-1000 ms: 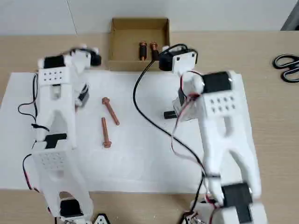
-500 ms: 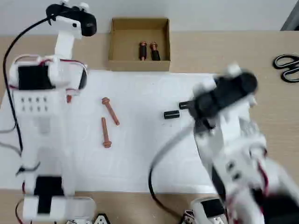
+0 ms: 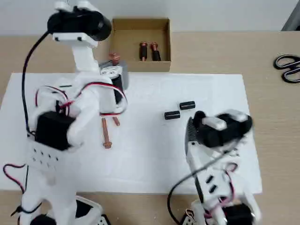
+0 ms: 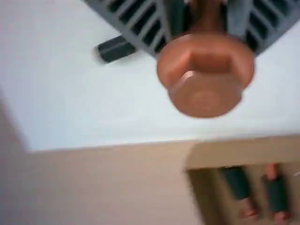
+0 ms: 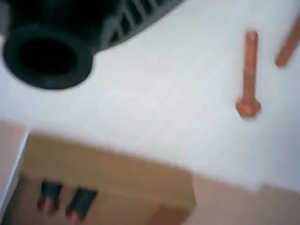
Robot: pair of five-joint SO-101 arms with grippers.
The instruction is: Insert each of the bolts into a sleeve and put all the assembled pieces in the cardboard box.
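My left claw [image 3: 114,70] is clamped on a copper bolt [image 4: 205,72], head poking out past the jaws, just beside the cardboard box [image 3: 139,65] at its front left corner. The shank is hidden between the jaws. My right claw [image 3: 192,130] grips a black sleeve [image 5: 47,56], open end outward, well away from the box over the white paper [image 3: 154,159]. Two loose sleeves [image 3: 172,115] lie on the paper between that claw and the box. Two assembled pieces [image 3: 143,50] sit inside the box. A spare bolt [image 3: 106,136] lies in the open, well apart from the box; a second bolt [image 3: 115,121] beside it is mostly hidden under my left arm.
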